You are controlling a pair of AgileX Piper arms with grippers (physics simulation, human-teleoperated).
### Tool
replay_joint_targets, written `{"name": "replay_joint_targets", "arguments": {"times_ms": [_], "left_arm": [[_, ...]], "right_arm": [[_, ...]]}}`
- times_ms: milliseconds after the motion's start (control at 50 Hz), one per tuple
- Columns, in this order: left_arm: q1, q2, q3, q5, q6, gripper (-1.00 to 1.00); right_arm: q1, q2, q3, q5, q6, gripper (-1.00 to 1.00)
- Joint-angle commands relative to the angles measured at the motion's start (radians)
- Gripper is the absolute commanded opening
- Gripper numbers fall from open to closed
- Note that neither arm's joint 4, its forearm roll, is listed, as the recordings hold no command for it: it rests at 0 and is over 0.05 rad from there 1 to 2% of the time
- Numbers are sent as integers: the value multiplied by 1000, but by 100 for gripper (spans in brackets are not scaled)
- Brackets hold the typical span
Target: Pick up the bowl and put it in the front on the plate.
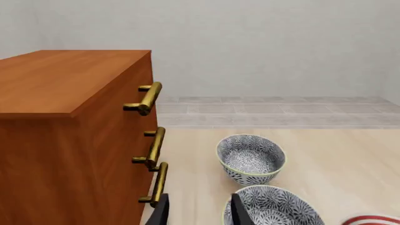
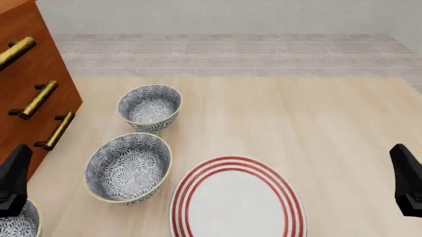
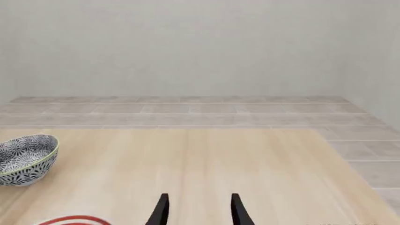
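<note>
Beginning nearest: reading the left gripper (image 1: 200, 213) as parted and holding nothing, hanging at the near left edge of the table; reading the right gripper (image 3: 200, 211) likewise as parted and empty, well apart at the near right

Taking the bowl (image 2: 19, 223) to be the nearest of three alike, though not telling that for certain; finding it right beside the left gripper in the front view, partly hidden by it and cut off by the frame

Risking a slip when pinching so thin a rim, and a knock against the middle bowl (image 2: 128, 168) just beyond while carrying across to the plate (image 2: 231, 163); risking also closing on the wrong bowl, all three looking the same

Going farther: noting the far bowl (image 2: 149, 107) near the cabinet (image 2: 26, 74), its brass handles (image 2: 36, 98) jutting toward the left arm's side and threatening a snag

Sitting upright, mouth opening upward; being round, having no long axis, so allowing a grasp anywhere along the rim
</note>
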Motion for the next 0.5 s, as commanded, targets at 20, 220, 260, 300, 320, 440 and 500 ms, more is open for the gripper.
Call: {"name": "replay_joint_targets", "arguments": {"times_ms": [20, 220, 260, 300, 320, 440, 500], "left_arm": [[0, 0, 0, 0, 0, 100], [0, 0, 0, 0, 0, 100], [0, 0, 0, 0, 0, 100], [0, 0, 0, 0, 0, 100], [0, 0, 0, 0, 0, 100], [0, 0, 0, 0, 0, 100], [0, 0, 0, 0, 0, 100]], "right_arm": [[0, 10, -3, 3, 5, 100], [-2, 52, -37, -1, -1, 100], [10, 78, -64, -4, -6, 100], [16, 127, -91, -23, -6, 100], [22, 156, -107, -38, -20, 100], [119, 429, -288, -132, -16, 100], [138, 463, -311, -137, -26, 100]]}}
